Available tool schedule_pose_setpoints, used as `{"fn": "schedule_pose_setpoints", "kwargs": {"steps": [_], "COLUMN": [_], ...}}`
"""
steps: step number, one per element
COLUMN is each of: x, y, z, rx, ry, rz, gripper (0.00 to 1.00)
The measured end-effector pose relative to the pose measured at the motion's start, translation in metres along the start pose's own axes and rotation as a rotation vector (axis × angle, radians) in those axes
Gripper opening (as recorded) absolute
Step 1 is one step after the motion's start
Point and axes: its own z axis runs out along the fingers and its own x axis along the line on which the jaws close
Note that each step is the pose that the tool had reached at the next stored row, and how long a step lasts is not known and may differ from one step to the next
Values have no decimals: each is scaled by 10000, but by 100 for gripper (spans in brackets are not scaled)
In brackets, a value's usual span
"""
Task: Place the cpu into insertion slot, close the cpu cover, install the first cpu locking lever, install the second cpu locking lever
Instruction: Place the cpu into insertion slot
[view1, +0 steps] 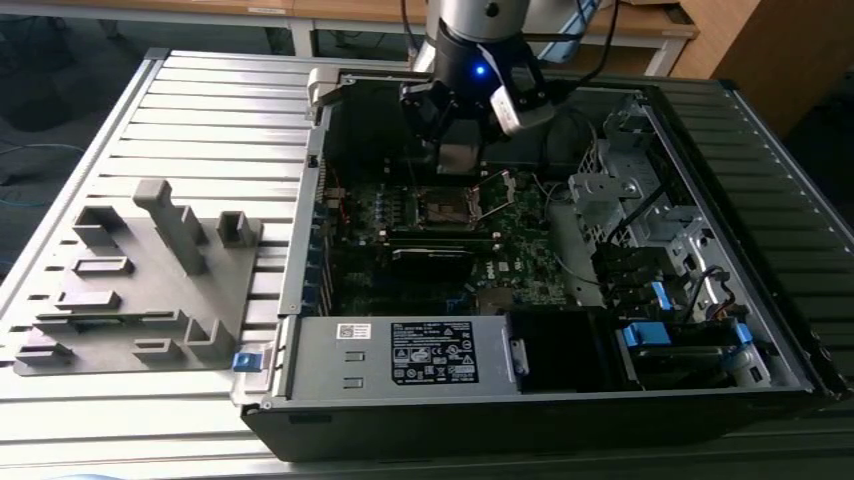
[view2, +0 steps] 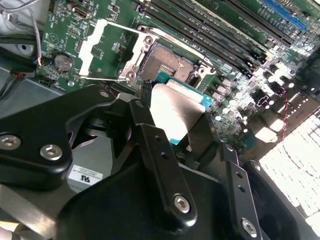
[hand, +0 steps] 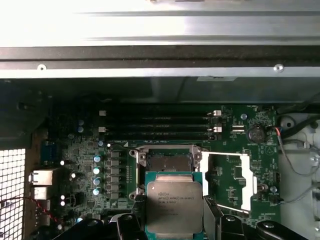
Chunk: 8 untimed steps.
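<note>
Between the black jaws of the arm's tool (hand: 172, 220), the small flat square silver-grey cpu (hand: 174, 205) is being pinched by two opposite edges, printed face up, and is hanging close over the square black insertion slot (hand: 167, 162), not yet seated. Placing the chip looks to be the step in hand; seating it is calling for a level, squarely aligned descent. Beside the slot, the thin silver cpu cover (hand: 246, 175) is standing swung open. Beyond, long dark memory sticks (hand: 160, 127) are sitting in their rows. Around it all, the open black computer case (view1: 534, 425) is holding the green motherboard (view1: 521, 260) and a silver-grey black-labelled box (view1: 434, 352), on a grey slatted surface (view1: 200, 130).
</note>
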Motion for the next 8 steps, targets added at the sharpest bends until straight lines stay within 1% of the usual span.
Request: {"fn": "schedule_pose_setpoints", "kwargs": {"steps": [4, 8], "x": [6, 7], "y": [-6, -7], "z": [63, 72], "rx": [1, 0], "ry": [-7, -8], "rz": [-3, -1], "gripper": [54, 54]}}
